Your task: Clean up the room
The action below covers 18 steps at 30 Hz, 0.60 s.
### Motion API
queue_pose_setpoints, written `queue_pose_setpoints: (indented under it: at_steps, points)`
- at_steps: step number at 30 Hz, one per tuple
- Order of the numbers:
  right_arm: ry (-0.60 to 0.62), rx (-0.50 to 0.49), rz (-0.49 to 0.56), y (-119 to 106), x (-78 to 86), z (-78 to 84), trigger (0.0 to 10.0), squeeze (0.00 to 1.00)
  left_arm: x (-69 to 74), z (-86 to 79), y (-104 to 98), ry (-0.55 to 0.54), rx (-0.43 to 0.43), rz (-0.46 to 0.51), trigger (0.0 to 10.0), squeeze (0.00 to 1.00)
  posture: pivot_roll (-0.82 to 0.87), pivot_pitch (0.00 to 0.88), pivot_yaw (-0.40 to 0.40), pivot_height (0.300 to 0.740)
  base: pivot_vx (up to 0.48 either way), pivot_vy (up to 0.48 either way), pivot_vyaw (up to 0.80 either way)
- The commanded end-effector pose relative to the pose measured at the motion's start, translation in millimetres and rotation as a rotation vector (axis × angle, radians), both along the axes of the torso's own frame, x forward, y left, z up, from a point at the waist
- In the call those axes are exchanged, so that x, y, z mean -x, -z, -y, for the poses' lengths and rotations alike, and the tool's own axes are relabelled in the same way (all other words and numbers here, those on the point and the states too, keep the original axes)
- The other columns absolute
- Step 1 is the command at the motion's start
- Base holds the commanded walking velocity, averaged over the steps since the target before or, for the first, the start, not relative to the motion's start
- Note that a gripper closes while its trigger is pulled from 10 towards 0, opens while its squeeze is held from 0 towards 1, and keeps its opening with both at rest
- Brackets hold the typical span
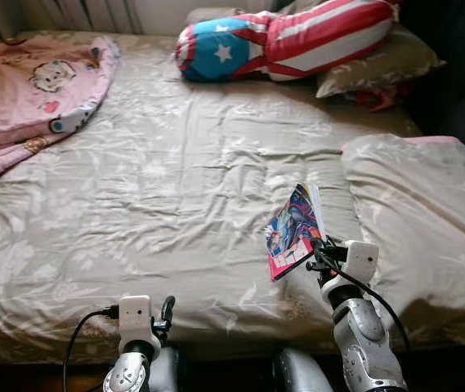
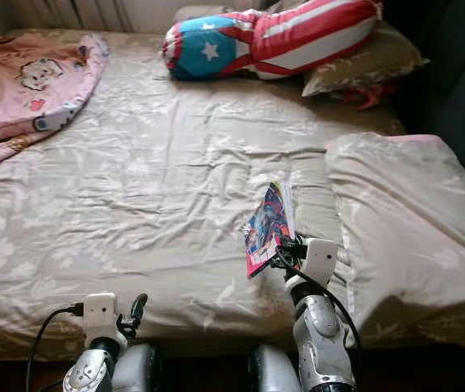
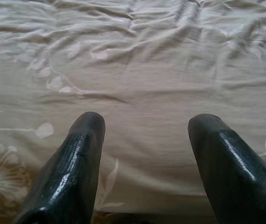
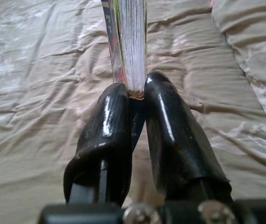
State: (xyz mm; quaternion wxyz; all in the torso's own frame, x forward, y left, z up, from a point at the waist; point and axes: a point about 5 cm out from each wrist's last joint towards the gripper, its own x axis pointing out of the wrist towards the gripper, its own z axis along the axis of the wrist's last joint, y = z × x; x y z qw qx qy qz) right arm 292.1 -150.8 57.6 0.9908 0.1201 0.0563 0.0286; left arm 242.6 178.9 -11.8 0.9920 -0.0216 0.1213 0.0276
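A thin book with a bright comic-style cover point(image 1: 294, 229) is held on edge above the beige bed sheet point(image 1: 158, 204), near the bed's front right. My right gripper point(image 1: 314, 250) is shut on its lower corner; in the right wrist view the black fingers point(image 4: 168, 135) pinch the page block point(image 4: 132, 42). My left gripper point(image 1: 165, 314) hovers low at the bed's front edge, left of the book, open with nothing between its fingers point(image 3: 83, 154).
A beige duvet point(image 1: 420, 212) lies folded on the bed's right side. A pink patterned blanket point(image 1: 28, 98) is bunched at the far left. A stars-and-stripes cushion point(image 1: 281, 41) and a beige pillow point(image 1: 379, 65) rest at the headboard end.
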Motion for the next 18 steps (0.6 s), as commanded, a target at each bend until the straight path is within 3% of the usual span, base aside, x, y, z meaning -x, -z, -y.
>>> queue_pose_setpoints:
  at_steps: [1,18]
  points:
    - [-0.003,-0.001,0.035,-6.6,-4.2,-0.3,10.0,0.0,5.2,0.6,4.3,-0.005,0.001,-0.024,10.0,0.0,-0.05,0.192,-0.047,0.654,0.0,0.0,0.0]
    - [-0.052,-0.016,0.036,-6.4,-5.7,-5.5,10.0,0.0,4.3,-0.3,3.5,-0.008,-0.003,-0.025,10.0,0.0,-0.04,0.204,-0.043,0.635,0.0,0.0,0.0]
